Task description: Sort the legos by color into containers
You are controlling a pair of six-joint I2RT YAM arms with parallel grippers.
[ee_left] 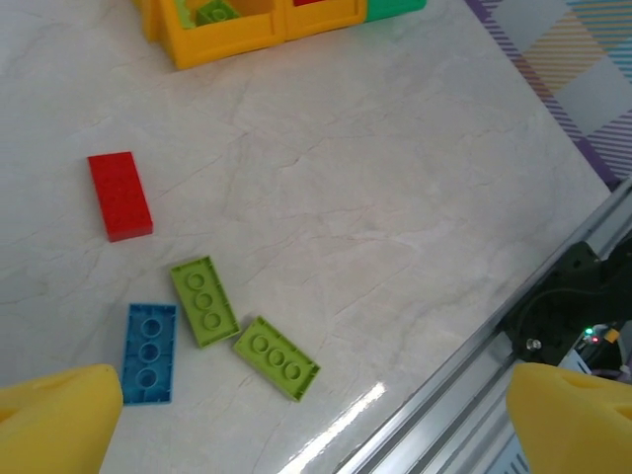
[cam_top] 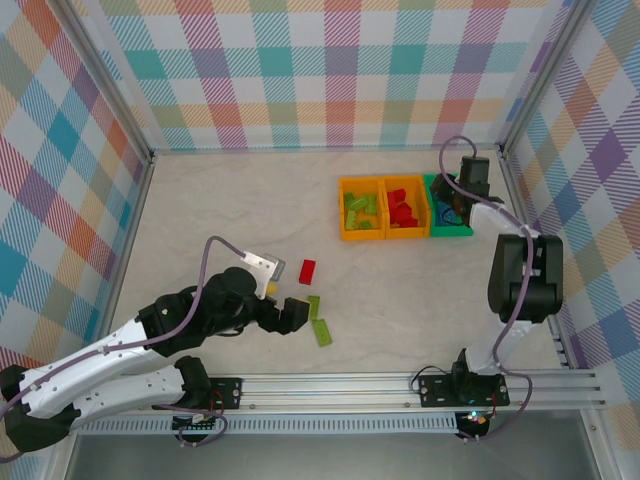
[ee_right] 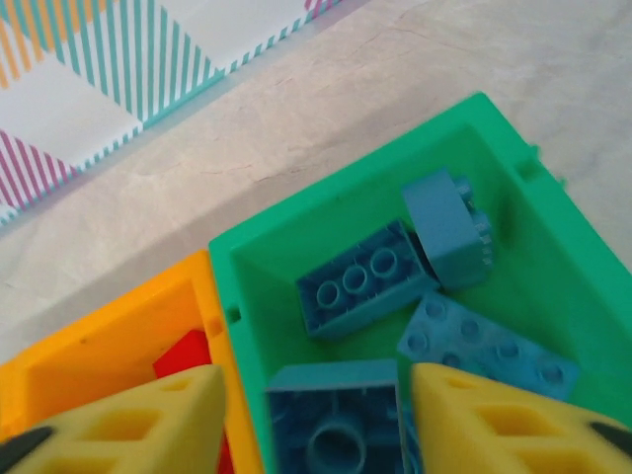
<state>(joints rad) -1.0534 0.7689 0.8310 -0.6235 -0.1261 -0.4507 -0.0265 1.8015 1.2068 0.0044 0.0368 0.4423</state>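
Currently the right pincer (ee_right: 316, 420) hangs over the green bin (ee_right: 365, 188), fingers apart. An upturned blue brick (ee_right: 331, 415) lies between them w/ a gap showing on one side, so it's not clamped as far as I can see. The spot makes sense for a drop, since that bin holds only blue bricks (ee_right: 360, 281). Touching it is the middle orange bin (cam_top: 405, 235) w/ red pieces, then the end orange bin (cam_top: 343, 210) w/ green ones.

The left pincer (ee_left: 314, 420) is spread wide, holding nothing, hovering over the loose pieces on the worktop (ee_left: 395, 197), prob. lining up a pick. Under it lie a loose blue brick (ee_left: 150, 352), a first green brick (ee_left: 202, 300) just beside it, and a second green brick (ee_left: 276, 357) meeting the first at a corner. A red brick (ee_left: 119, 195) sits a bit apart.

That crowding is the snag: closing on the blue one could nudge its green neighbour. The metal rail (ee_left: 553, 296) runs near the edge but is off to the side; the bins are well apart from the loose lot
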